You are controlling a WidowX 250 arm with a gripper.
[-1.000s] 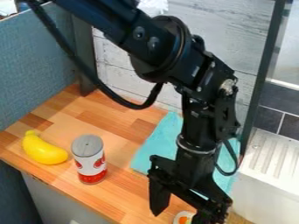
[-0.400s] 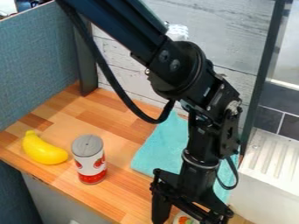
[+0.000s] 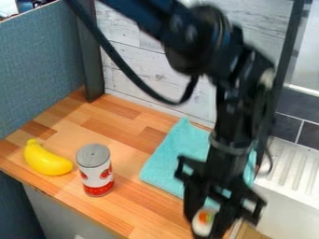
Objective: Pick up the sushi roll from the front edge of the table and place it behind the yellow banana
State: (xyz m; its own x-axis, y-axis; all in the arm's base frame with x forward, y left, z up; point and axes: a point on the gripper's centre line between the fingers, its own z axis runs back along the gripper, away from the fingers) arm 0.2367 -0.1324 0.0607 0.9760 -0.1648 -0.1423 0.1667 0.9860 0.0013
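Gripper [image 3: 204,230] clamped on a white piece [image 3: 202,221], to the can's [image 3: 95,170] lower right

Black fingers stand on either side of the white piece, drawn in against it; it has an orange and green patch on its face, and both are blurred; the black arm [image 3: 202,39] comes down from the top edge, above and right of the can. Behind the gripper a turquoise cloth [image 3: 173,161] lies flat, right of the can; the can itself stands upright, grey on top, white and red below. Just left of the can lies a yellow banana [image 3: 46,160]; all around the can spreads the wooden counter [image 3: 124,119]. Farther out, a blue panel [image 3: 37,70] rises to the can's upper left; a whitewashed plank wall [image 3: 146,70] stands behind it; a white ribbed drainer [image 3: 296,170] sits well to its right.
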